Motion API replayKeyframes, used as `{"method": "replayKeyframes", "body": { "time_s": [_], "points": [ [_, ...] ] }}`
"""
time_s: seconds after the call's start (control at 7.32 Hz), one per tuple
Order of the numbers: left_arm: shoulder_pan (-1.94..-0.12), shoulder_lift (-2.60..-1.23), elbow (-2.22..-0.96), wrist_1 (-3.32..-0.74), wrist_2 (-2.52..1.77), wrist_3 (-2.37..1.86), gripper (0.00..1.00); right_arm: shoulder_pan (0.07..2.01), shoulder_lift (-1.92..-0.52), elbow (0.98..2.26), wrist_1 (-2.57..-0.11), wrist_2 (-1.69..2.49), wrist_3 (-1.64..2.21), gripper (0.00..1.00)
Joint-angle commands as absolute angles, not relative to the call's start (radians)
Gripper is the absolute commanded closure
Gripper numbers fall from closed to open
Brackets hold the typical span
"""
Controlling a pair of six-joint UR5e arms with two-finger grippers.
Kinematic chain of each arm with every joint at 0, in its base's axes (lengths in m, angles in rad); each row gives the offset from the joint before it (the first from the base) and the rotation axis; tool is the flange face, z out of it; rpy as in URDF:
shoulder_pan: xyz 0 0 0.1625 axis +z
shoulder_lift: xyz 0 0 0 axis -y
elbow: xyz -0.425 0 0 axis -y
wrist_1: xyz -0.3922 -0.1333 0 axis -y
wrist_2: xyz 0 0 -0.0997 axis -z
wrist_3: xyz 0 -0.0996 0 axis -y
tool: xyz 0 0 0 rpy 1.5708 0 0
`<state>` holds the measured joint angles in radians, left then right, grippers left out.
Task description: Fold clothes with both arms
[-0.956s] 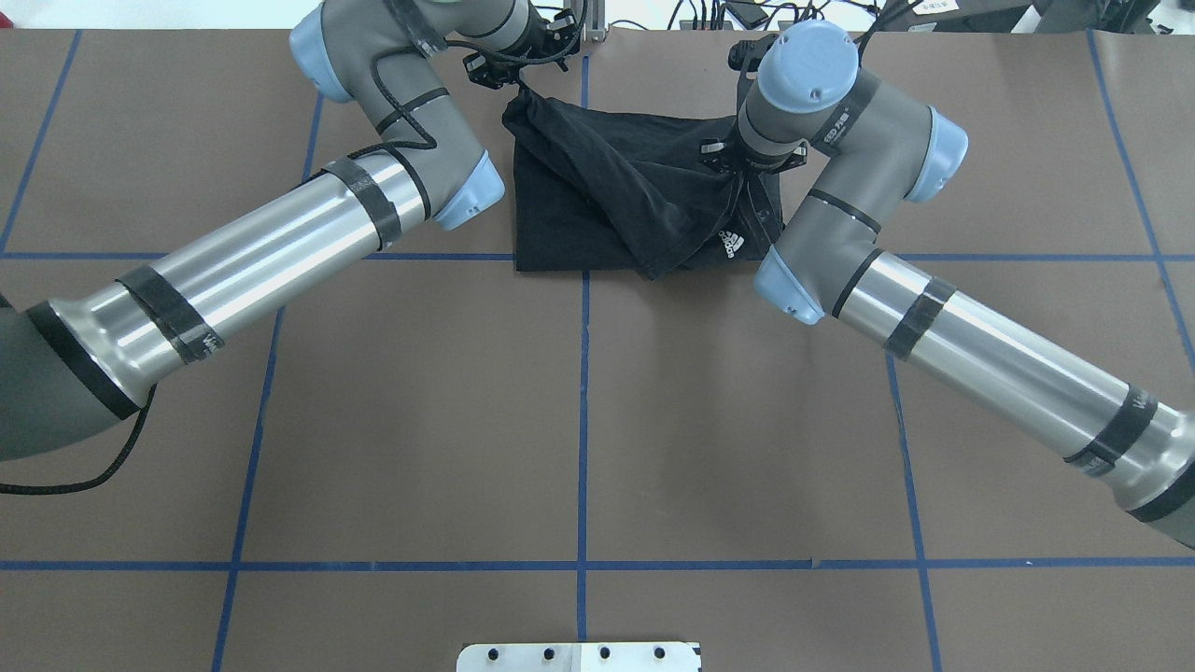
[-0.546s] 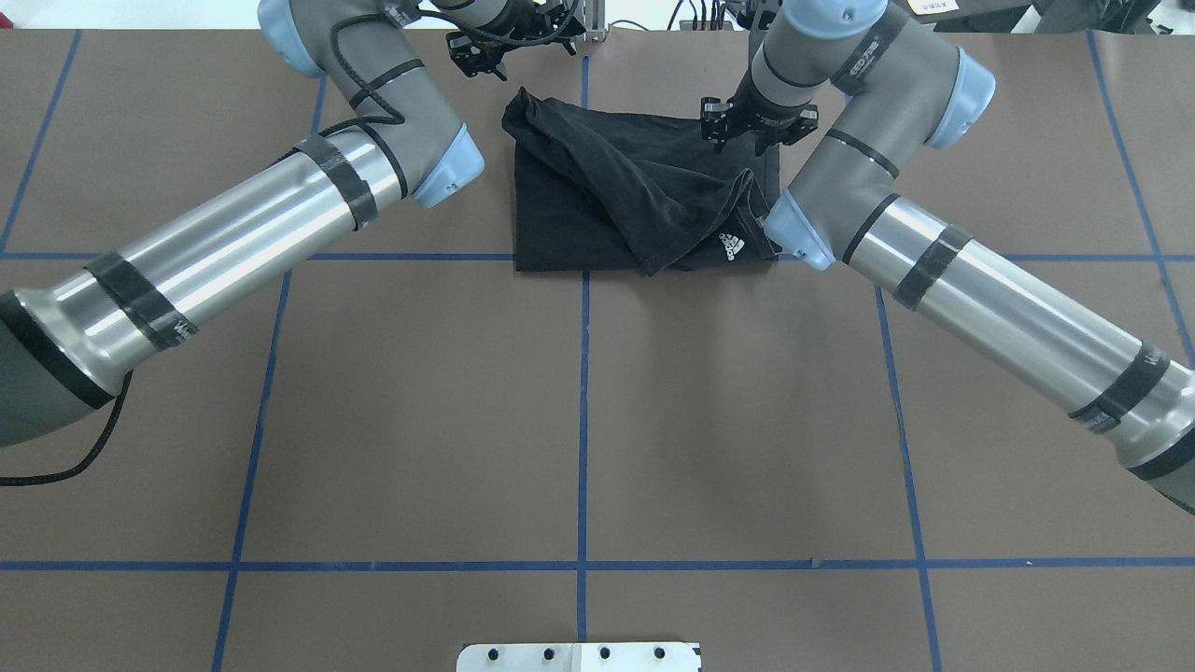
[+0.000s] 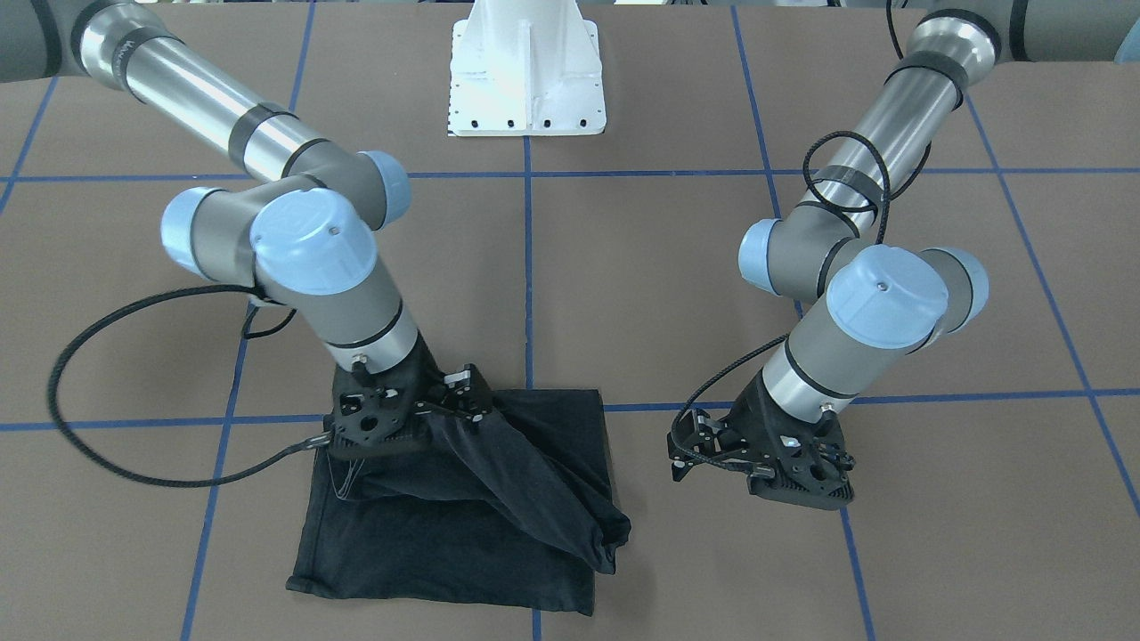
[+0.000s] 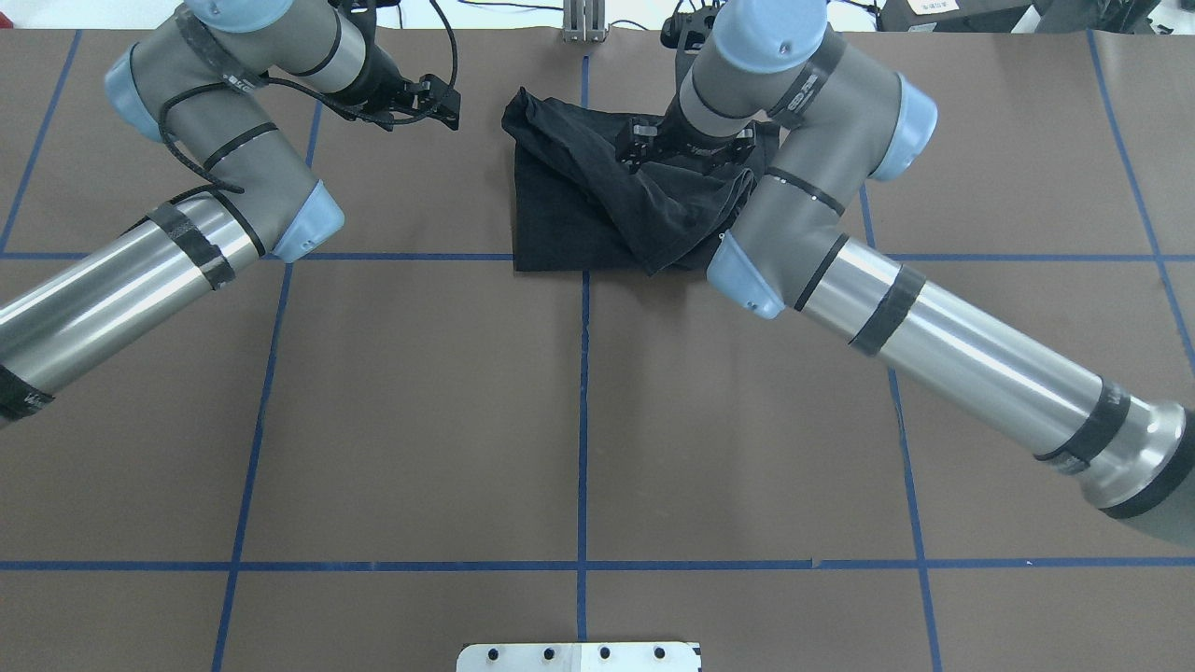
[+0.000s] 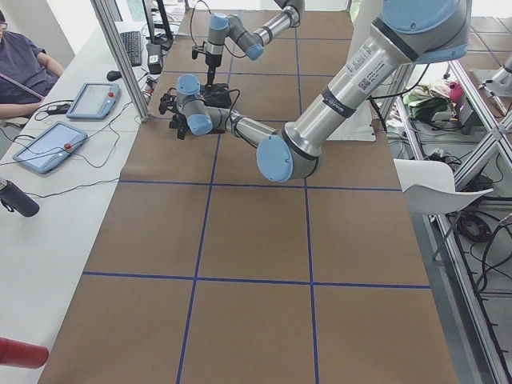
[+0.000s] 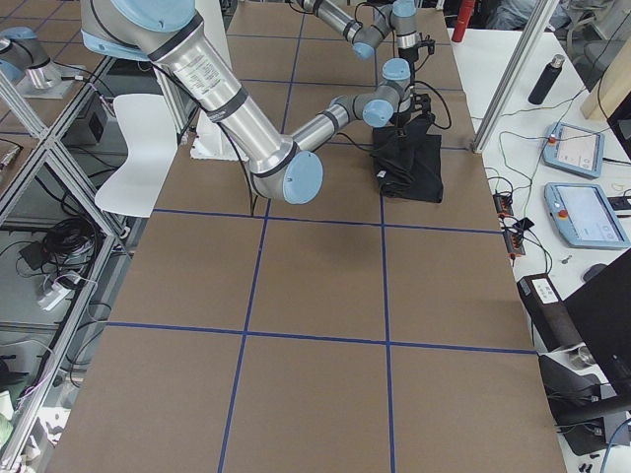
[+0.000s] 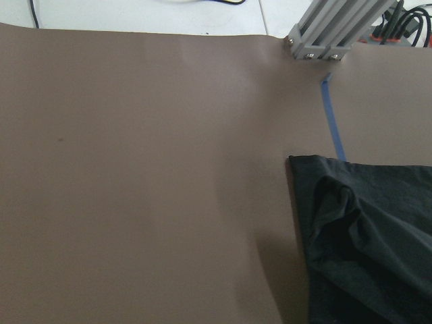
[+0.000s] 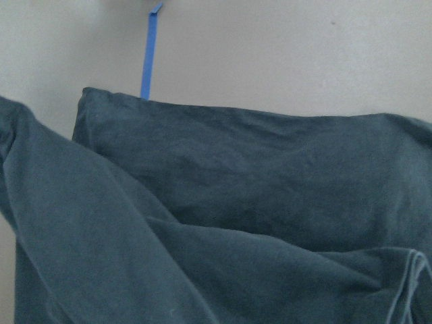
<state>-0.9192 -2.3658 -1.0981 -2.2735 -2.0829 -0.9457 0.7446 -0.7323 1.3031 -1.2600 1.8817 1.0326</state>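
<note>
Brown bench (image 4: 579,420), blue tape grid. Black T-shirt (image 4: 560,224) lies at its far edge, part-folded, with one loose diagonal ridge across the top layer. I judge it light, limp and not slippery, best pinched at hems or corners, both sides together. My right gripper (image 4: 686,154) is above the T-shirt's right half, wide open and not touching it. My left gripper (image 4: 446,103) hangs just left of the T-shirt, jaws apart, empty.

Right gripper (image 4: 686,149) fingertips are above the T-shirt (image 4: 569,215) folds, jaws wide open. Left gripper (image 4: 439,103) fingers wide apart, empty. T-shirt under right gripper is cut off by wrist-view edges.
</note>
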Motion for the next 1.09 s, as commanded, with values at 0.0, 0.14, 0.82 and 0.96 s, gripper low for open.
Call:
{"method": "replayKeyframes", "body": {
  "time_s": [0.0,0.14,0.82,0.96],
  "points": [
    [-0.920,-2.352,-1.100,-2.275,-2.085,-0.939,0.00,0.591,-0.713,1.382,-1.423,1.618,1.034,0.06],
    [-0.920,-2.341,-1.101,-2.278,-2.085,-0.939,0.00,0.556,-0.712,1.381,-1.433,1.523,1.022,0.13],
    [-0.920,-2.336,-1.103,-2.279,-2.085,-0.939,0.00,0.494,-0.632,1.284,-1.442,1.348,1.035,0.96],
    [-0.920,-2.338,-1.103,-2.279,-2.085,-0.940,0.00,0.494,-0.574,1.197,-1.433,1.348,1.084,1.00]
  ]
}}
